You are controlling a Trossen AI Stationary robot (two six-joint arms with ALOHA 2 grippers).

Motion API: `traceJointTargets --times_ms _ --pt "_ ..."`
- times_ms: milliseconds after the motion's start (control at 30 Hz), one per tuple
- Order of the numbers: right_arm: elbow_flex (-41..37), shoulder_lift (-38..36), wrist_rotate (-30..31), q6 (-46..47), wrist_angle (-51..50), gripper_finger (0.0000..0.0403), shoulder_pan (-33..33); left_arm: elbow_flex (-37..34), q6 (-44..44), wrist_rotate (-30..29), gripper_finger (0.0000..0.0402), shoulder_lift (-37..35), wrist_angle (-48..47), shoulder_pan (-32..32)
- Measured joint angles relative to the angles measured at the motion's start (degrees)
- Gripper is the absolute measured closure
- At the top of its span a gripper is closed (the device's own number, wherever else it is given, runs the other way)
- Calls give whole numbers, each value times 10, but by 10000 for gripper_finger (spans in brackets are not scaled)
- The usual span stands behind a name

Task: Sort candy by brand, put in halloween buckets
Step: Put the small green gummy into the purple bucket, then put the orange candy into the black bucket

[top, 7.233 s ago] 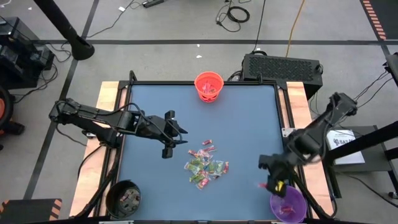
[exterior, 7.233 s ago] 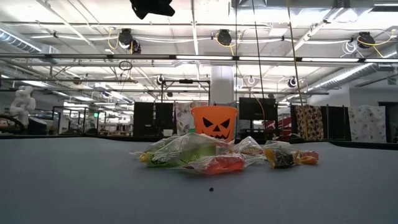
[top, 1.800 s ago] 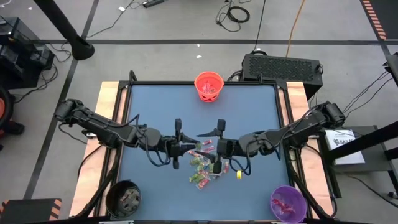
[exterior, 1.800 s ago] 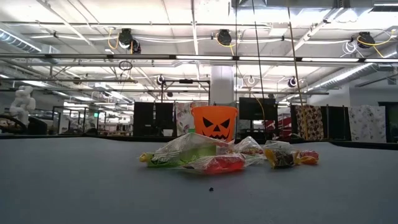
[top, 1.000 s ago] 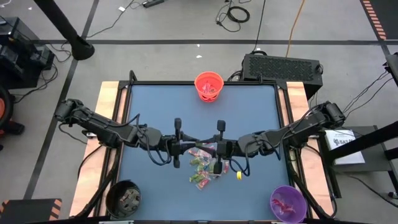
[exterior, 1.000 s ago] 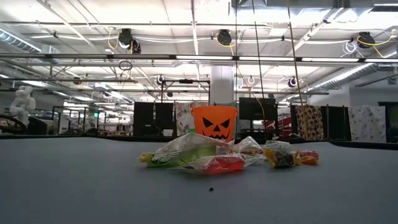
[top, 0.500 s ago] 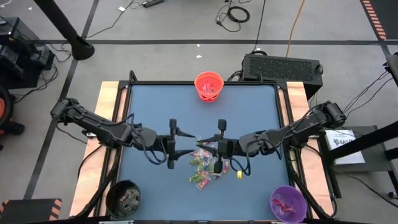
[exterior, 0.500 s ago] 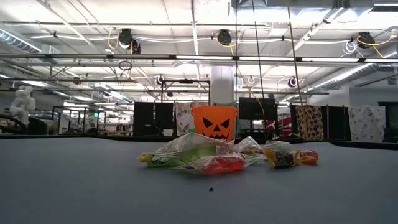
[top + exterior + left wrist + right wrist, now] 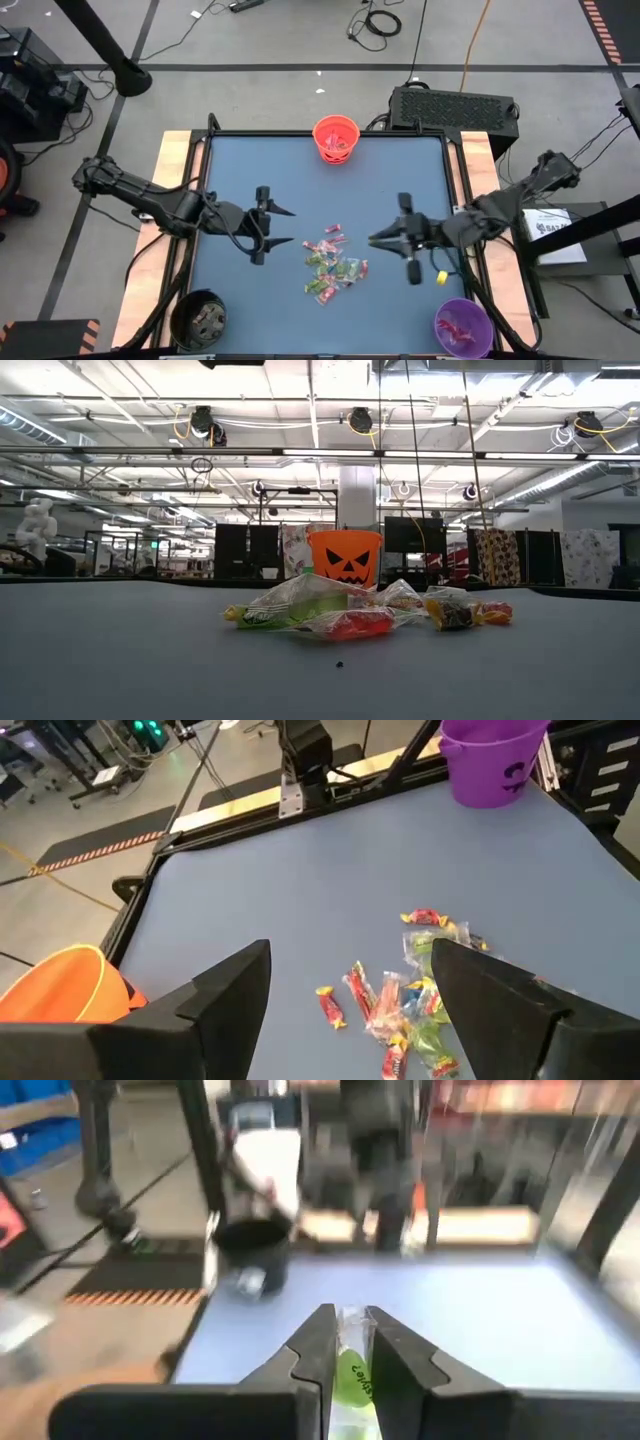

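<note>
The right gripper (image 9: 348,1348) is clamped on a green-wrapped candy (image 9: 350,1377) and hangs above the table's right part, between the candy pile (image 9: 332,265) and the right edge, with bare blue surface (image 9: 400,180) under and all round it. The purple bucket (image 9: 462,327) sits just beyond it at the near right corner, close against the table's edge. The left gripper (image 9: 277,226) hovers over the left half with its fingers (image 9: 225,995) spread wide apart and nothing between them, a little clear of the pile's left side. The pile itself, red, pink and green wrappers bunched together, lies near the table's middle, well apart from every rim. The orange bucket (image 9: 336,138) stands at the middle of the far edge, with a broad open stretch between it and the pile. The black bucket (image 9: 199,319) sits at the near left corner, beside the wooden side rail (image 9: 170,180). In the low view the pile (image 9: 340,610) lies in front of the orange bucket (image 9: 345,556).
</note>
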Motion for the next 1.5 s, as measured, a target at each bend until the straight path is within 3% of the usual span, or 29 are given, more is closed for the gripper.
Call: traceJointTargets --times_ms 133,233,367,733,933,1200,1367,1500 --pt "0 -46 -48 202 -178 356 35 0 0 0 118 0 1 0" --pt "0 -56 -111 350 -252 356 66 0 0 0 118 0 5 0" --pt "0 -44 -175 488 -261 356 122 0 0 0 118 0 13 1" --pt "0 80 -206 740 -256 355 269 0 -45 -1 118 19 13 3" --pt "0 153 -269 815 -258 344 300 0 -61 0 118 77 11 3" --pt "0 173 -283 846 -270 250 305 0 -106 17 118 148 1 3" --pt "19 161 -247 854 -293 218 304 0 -162 82 118 180 -4 -11" --pt "55 161 -191 824 -362 221 289 0 -165 87 118 205 -1 -27"
